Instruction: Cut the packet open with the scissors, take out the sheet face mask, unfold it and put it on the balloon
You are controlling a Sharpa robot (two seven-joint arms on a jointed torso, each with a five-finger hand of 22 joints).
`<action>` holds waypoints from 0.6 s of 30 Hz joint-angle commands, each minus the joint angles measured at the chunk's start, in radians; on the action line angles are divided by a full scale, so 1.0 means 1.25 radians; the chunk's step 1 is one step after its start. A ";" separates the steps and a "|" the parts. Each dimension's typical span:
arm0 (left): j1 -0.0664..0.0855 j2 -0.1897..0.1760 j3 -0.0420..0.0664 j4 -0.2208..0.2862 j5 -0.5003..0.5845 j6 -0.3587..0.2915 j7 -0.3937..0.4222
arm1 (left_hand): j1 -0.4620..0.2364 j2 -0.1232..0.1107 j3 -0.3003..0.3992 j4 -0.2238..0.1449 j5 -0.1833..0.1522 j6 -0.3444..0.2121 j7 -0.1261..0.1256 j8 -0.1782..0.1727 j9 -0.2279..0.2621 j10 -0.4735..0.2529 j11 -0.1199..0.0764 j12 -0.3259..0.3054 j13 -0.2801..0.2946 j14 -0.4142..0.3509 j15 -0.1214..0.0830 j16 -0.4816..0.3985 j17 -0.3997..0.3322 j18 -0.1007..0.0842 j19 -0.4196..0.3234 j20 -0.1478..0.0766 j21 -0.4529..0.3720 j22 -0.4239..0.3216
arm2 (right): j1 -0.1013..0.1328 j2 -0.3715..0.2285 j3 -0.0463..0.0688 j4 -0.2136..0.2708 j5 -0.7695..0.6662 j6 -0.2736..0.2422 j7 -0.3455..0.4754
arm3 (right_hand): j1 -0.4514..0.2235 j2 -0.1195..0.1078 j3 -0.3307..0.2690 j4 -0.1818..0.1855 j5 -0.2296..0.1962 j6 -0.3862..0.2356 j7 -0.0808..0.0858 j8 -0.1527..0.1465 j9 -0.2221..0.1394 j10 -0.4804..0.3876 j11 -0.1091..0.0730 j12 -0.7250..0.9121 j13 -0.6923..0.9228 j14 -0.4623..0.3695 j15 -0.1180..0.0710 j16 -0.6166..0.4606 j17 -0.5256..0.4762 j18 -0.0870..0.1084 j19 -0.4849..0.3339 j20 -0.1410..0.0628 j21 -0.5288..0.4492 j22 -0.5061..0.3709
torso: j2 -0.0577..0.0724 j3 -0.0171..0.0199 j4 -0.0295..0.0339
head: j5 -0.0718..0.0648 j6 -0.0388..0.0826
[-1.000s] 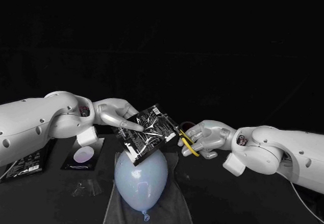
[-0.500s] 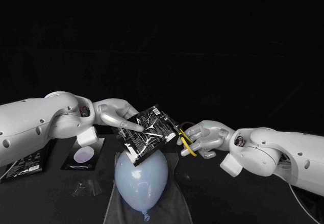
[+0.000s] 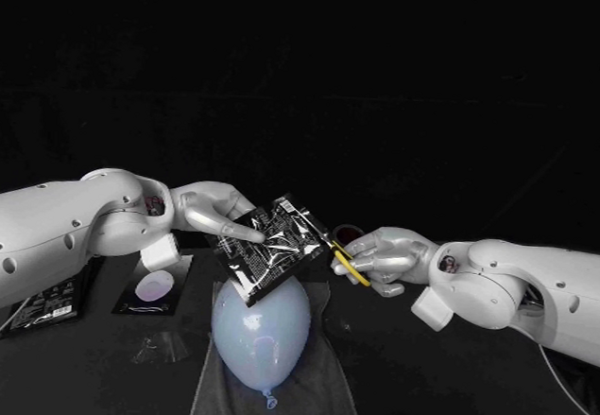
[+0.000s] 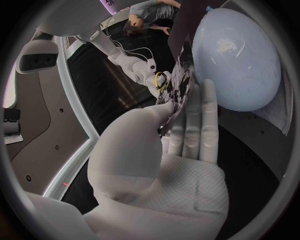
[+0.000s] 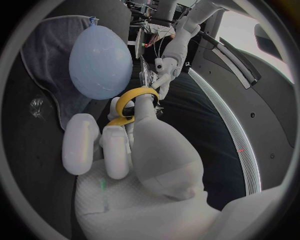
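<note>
My left hand [image 3: 222, 218] holds a black printed packet [image 3: 273, 246] tilted in the air above the pale blue balloon [image 3: 258, 330]; in the left wrist view the packet [image 4: 177, 95] sits edge-on between thumb and fingers [image 4: 194, 125]. My right hand [image 3: 380, 258] grips yellow-handled scissors [image 3: 346, 261] whose tip meets the packet's right edge. The yellow handles [image 5: 132, 102] loop round the right hand's fingers in the right wrist view. The balloon [image 5: 100, 61] lies on a grey cloth [image 3: 313, 390].
Two more black packets lie on the table at the left, one [image 3: 156, 283] with a pale round spot and one [image 3: 52, 306] nearer the edge. A scrap of clear film [image 3: 159, 347] lies beside the cloth.
My right hand has shifted slightly with the scissors at the packet's edge. The left hand and packet stay put.
</note>
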 commanded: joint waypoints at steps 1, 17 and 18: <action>0.001 0.000 0.000 -0.002 0.004 -0.001 0.008 | 0.000 0.005 0.004 0.000 0.003 0.005 0.001 0.001 0.145 0.004 -0.003 0.004 0.001 -0.001 -0.004 0.003 0.002 0.012 -0.001 -0.004 0.003 0.001 | -0.009 -0.009 0.001 0.014 0.091 0.007 0.036 | 0.021 0.018 0.085 0.014 0.000 0.040 -0.026 0.024 0.017 0.312 -0.154 0.776 0.113 0.061 -0.016 -0.001 0.080 0.002 0.009 -0.010 -0.006 0.097 | 0.000 0.0004 -0.0010 | -0.002 0.000; 0.001 -0.016 -0.001 -0.027 0.007 -0.022 0.008 | 0.000 0.006 0.005 0.000 0.003 0.005 0.001 0.001 0.145 0.005 -0.003 0.004 0.001 -0.001 -0.004 0.003 0.002 0.012 -0.002 -0.004 0.003 0.001 | -0.034 -0.070 0.000 0.053 0.186 0.002 0.155 | -0.075 0.007 0.156 0.006 -0.002 0.006 -0.058 0.250 0.358 0.343 -0.178 0.960 0.259 0.085 -0.030 0.051 0.200 0.011 -0.018 -0.023 -0.066 0.080 | 0.000 0.0003 -0.0008 | -0.010 0.001; 0.001 -0.016 -0.001 -0.028 0.007 -0.022 0.007 | 0.000 0.006 0.005 0.000 0.003 0.005 0.001 0.001 0.145 0.005 -0.003 0.004 0.001 -0.001 -0.004 0.003 0.002 0.012 -0.002 -0.004 0.003 0.001 | -0.034 -0.072 0.000 0.055 0.186 0.001 0.158 | -0.079 0.005 0.152 0.002 -0.002 0.021 -0.061 0.288 0.389 0.343 -0.180 0.960 0.259 0.087 -0.031 0.053 0.204 0.011 -0.017 -0.024 -0.062 0.082 | 0.000 0.0003 -0.0002 | -0.012 0.001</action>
